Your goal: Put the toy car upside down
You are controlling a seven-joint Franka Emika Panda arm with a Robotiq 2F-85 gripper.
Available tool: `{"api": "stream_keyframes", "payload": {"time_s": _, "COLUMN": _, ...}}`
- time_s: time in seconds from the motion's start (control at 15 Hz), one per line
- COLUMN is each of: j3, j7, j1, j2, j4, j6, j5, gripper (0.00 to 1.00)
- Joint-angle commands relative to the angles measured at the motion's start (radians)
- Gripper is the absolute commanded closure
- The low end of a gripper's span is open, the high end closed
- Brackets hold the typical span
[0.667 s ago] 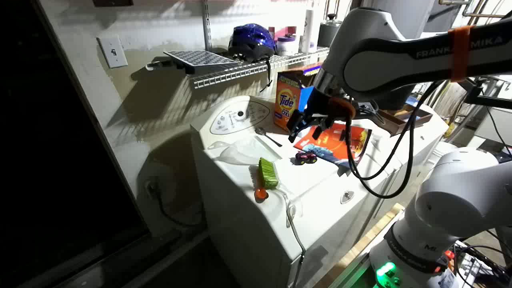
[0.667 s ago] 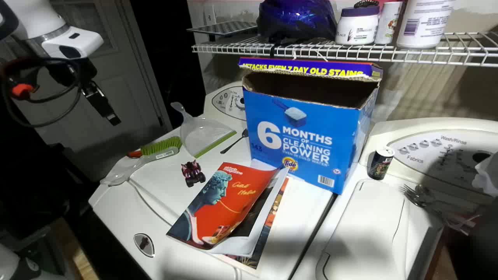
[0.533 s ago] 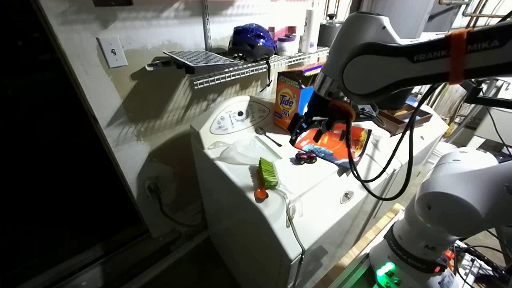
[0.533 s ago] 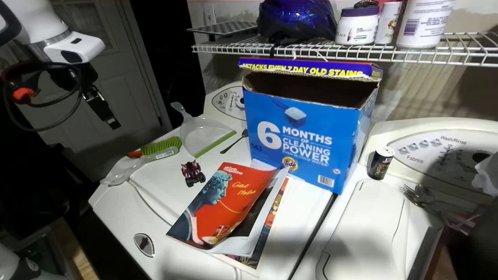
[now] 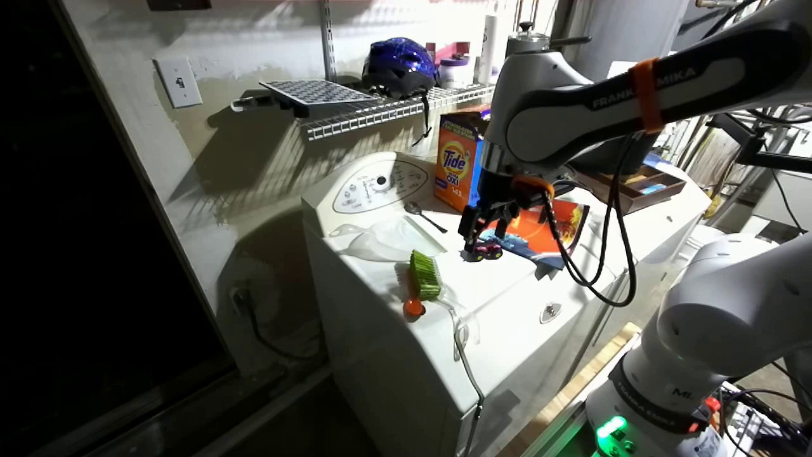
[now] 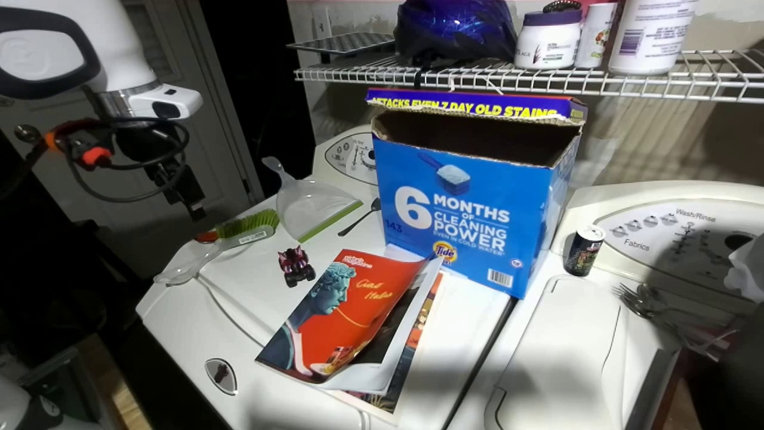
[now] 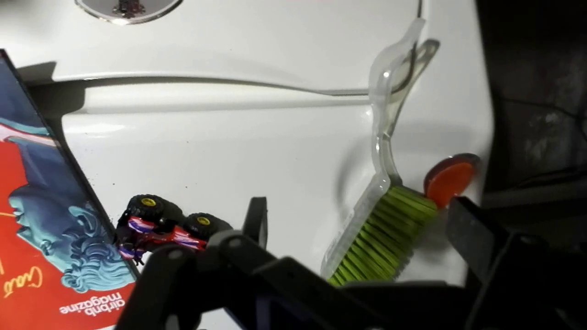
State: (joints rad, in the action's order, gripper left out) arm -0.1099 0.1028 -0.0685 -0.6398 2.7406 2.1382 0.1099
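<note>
The red-and-purple toy monster truck (image 6: pixel 295 266) stood on its wheels on the white appliance (image 6: pixel 239 304), with the airbnb magazine (image 6: pixel 346 319) near it toward 4 o'clock and the green-bristled brush (image 6: pixel 248 226) toward 10 o'clock. The Robotiq gripper (image 7: pixel 360 220) was released: the wrist view showed its two fingers (image 7: pixel 257 220) spread well apart, with the truck at 8 o'clock from the centre, outside their gap and partly covered by the nearer finger. In an exterior view a fingertip (image 5: pixel 470 242) hid the truck's edge at 9 o'clock; in an exterior view a fingertip (image 6: pixel 197 212) appeared well apart from it, toward 10 o'clock.

The Tide detergent box (image 5: pixel 454 165) turned its orange side to an exterior view and its blue side (image 6: pixel 418 245) to an exterior view. Only in an exterior view did the drinks can (image 6: pixel 585 251) and the washer's control panel (image 6: pixel 686 239) appear; only in an exterior view did the wall outlet (image 5: pixel 242 299).

There were one truck, one brush, one dustpan (image 6: pixel 311 204), one spoon (image 6: pixel 358 220), one round orange piece (image 7: pixel 451 181), one detergent box, one drinks can, one bicycle helmet (image 6: pixel 456 30), and, on the wire shelf (image 6: pixel 525 76), three white containers: jar (image 6: pixel 546 45), canister (image 6: pixel 595 36) and bottle (image 6: pixel 650 36). Cutlery (image 6: pixel 641 301) at 4 o'clock from the can was too blurred to count.
</note>
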Motion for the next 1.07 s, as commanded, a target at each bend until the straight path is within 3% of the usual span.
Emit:
{"api": "stream_keyframes", "payload": {"time_s": 0.0, "j3": -0.030, "j7": -0.030, "j1": 0.035, "j2": 0.192, "j4": -0.086, "j6": 0.015, "j5": -0.162, "gripper": 0.00}}
{"api": "stream_keyframes", "payload": {"time_s": 0.47, "j3": -0.059, "j7": 0.002, "j1": 0.085, "j2": 0.354, "j4": -0.151, "j6": 0.081, "j5": -0.595, "gripper": 0.00}}
{"api": "stream_keyframes", "payload": {"time_s": 0.53, "j3": -0.028, "j7": -0.016, "j1": 0.044, "j2": 0.298, "j4": -0.111, "j6": 0.073, "j5": -0.495, "gripper": 0.00}}
{"api": "stream_keyframes", "payload": {"time_s": 0.93, "j3": -0.024, "j7": -0.013, "j1": 0.043, "j2": 0.309, "j4": -0.115, "j6": 0.074, "j5": -0.508, "gripper": 0.00}}
{"api": "stream_keyframes", "payload": {"time_s": 1.0, "j3": -0.007, "j7": -0.100, "j1": 0.028, "j2": 0.332, "j4": -0.118, "j6": 0.095, "j5": -0.493, "gripper": 0.00}}
